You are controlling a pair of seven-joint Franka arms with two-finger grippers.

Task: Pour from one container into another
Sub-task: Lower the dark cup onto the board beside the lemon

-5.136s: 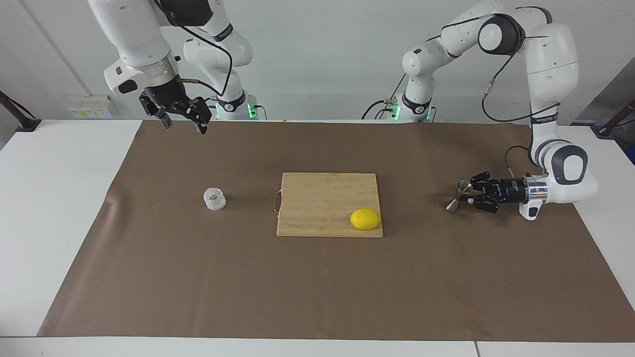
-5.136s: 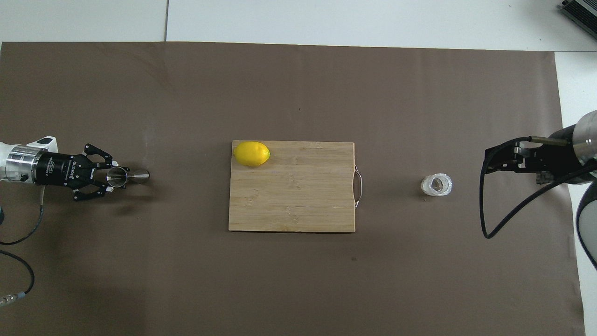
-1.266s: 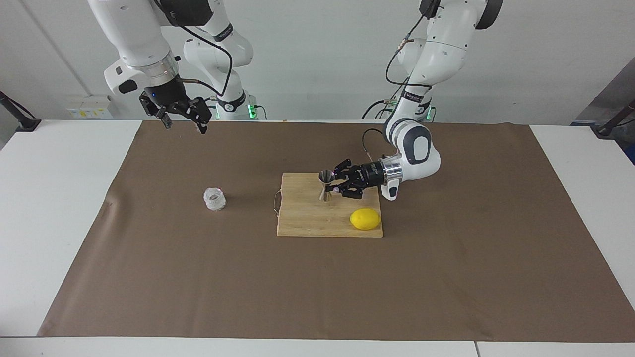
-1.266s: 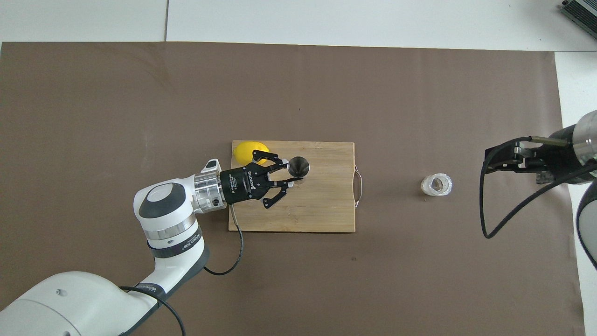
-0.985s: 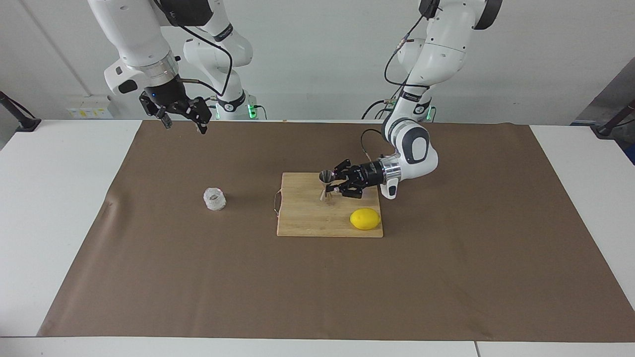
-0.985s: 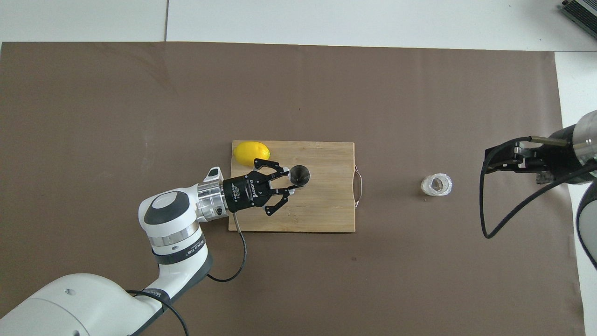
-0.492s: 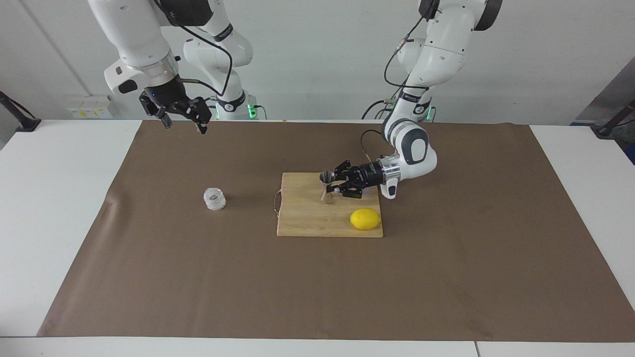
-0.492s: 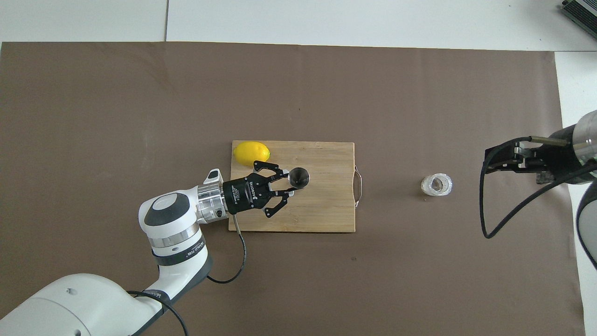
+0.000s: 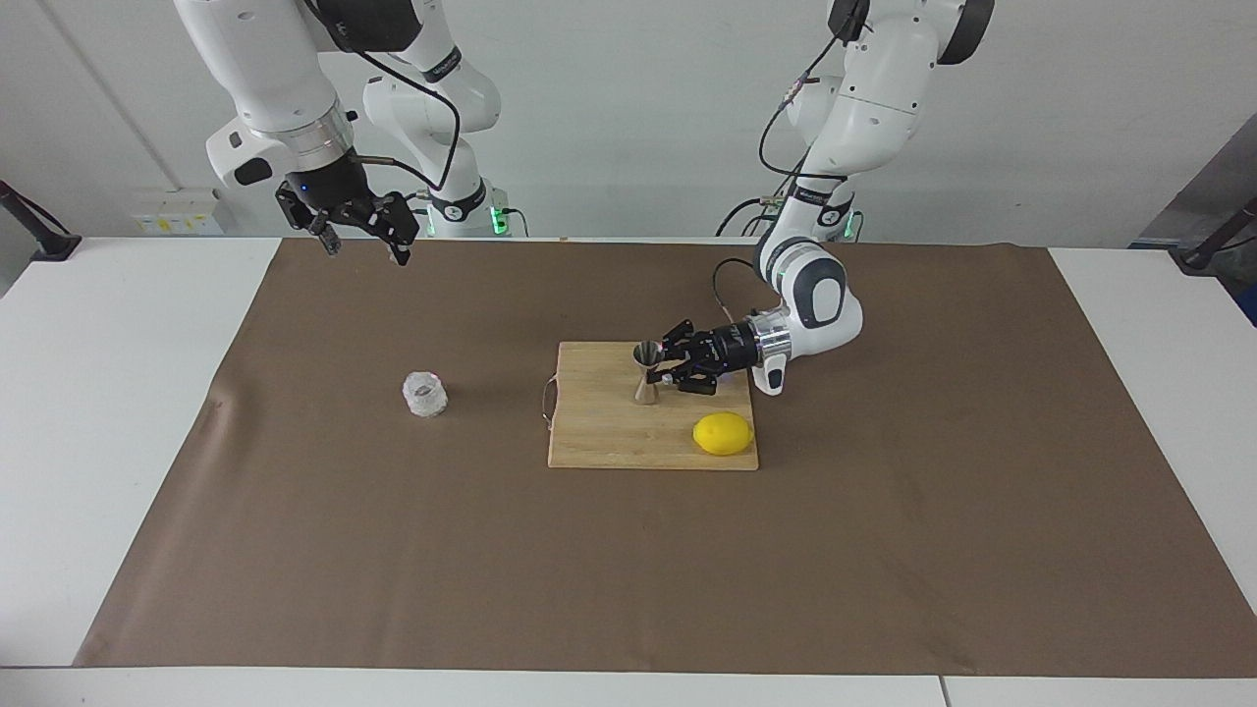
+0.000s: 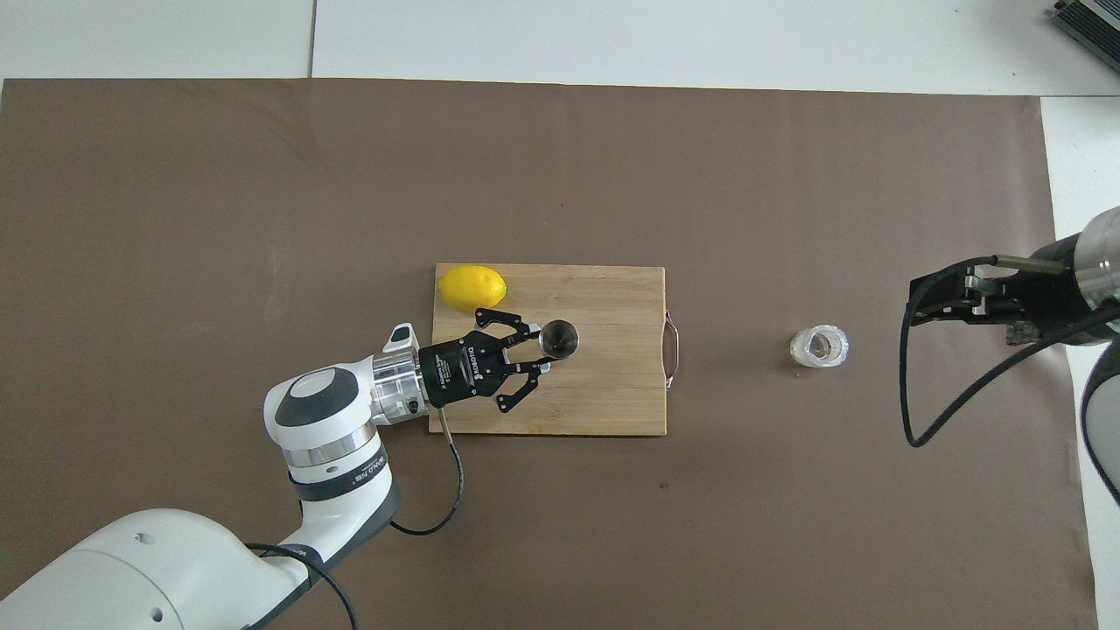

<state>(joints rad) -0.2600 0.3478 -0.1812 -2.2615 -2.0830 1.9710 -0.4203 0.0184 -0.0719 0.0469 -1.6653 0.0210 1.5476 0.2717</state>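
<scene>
Paper (image 9: 884,550) in plain brown covers most of the white table (image 9: 98,412), running close to the edge nearest the robots and leaving white strips at both ends. Wide stretches of it lie bare around the wooden board (image 9: 609,432) in the middle. The board has its wire handle on the side toward the right arm's end, and a lemon (image 9: 723,433) sits on the corner farthest from the robots, toward the left arm's end.

The jigger (image 9: 645,371) stands upright on the board, about midway along it and nearer to the robots than the lemon, its base on the wood. The left gripper (image 9: 664,367) reaches in level from the left arm's end, and its fingers are pinched on the jigger's narrow waist, with the links splayed out to the sides.

The glass cup (image 9: 424,395) stands alone on the paper toward the right arm's end, well apart from the board's handle, with bare paper all round it. The right gripper (image 9: 364,245) hangs high over the paper near the right arm's end, fingers spread wide and holding nothing, waiting, well apart from the cup.
</scene>
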